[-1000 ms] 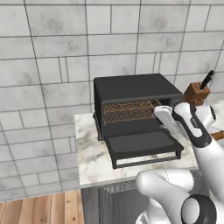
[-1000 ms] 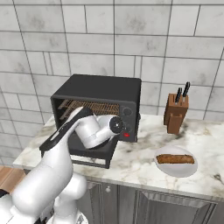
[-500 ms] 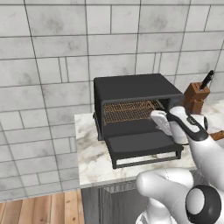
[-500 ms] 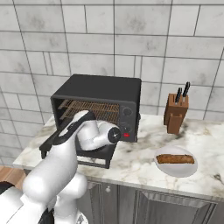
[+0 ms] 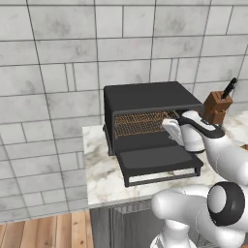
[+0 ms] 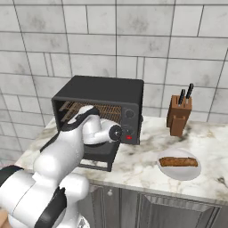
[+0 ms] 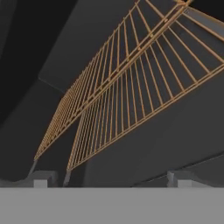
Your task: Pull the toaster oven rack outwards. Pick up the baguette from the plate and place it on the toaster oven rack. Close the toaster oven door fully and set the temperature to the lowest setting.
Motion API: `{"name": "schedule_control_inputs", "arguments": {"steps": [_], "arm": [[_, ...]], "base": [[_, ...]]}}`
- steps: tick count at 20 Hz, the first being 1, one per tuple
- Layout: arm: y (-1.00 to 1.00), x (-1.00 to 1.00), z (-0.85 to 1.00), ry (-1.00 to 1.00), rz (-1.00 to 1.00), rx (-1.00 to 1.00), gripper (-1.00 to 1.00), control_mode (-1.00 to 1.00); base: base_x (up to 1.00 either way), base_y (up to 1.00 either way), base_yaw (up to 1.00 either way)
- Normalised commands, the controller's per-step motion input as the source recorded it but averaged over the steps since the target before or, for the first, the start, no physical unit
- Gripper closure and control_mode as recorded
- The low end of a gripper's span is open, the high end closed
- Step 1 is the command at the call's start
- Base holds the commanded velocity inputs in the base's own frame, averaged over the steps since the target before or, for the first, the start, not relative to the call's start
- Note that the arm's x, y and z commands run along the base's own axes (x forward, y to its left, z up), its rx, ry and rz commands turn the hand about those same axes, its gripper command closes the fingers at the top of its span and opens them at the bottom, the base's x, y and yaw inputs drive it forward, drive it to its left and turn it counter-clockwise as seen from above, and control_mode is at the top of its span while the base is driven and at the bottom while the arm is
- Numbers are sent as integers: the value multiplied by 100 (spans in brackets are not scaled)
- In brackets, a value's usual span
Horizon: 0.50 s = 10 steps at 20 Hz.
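The black toaster oven (image 5: 150,99) stands on the marble counter, and its door (image 5: 157,161) hangs open and lies flat. Inside the cavity sits the copper wire rack (image 5: 138,124). My gripper (image 5: 171,130) is at the right of the oven's mouth, just above the door, pointing in at the rack. In the hand view the rack (image 7: 124,98) spreads close ahead, above my wide-apart fingertips (image 7: 40,179); my gripper (image 7: 111,179) is open and holds nothing. The baguette (image 6: 178,161) lies on a white plate (image 6: 171,171) to the oven's right.
A brown knife block (image 6: 179,116) stands at the back, behind the plate. The oven's control strip (image 6: 129,122), with dark knobs and a red light, is on its right side. The counter's front edge runs just below the open door.
My hand has moved left and in toward the oven's mouth, closer to the rack. The door, rack and baguette have not moved.
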Motion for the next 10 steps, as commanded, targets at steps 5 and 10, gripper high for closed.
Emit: {"name": "schedule_control_inputs", "arguments": {"steps": [5,10], "arm": [[-1,12,-5,-5,0,0,-100,-100],[0,6,-20,-15,0,0,-100,-100]], "base": [[0,0,0],[0,0,0]]}}
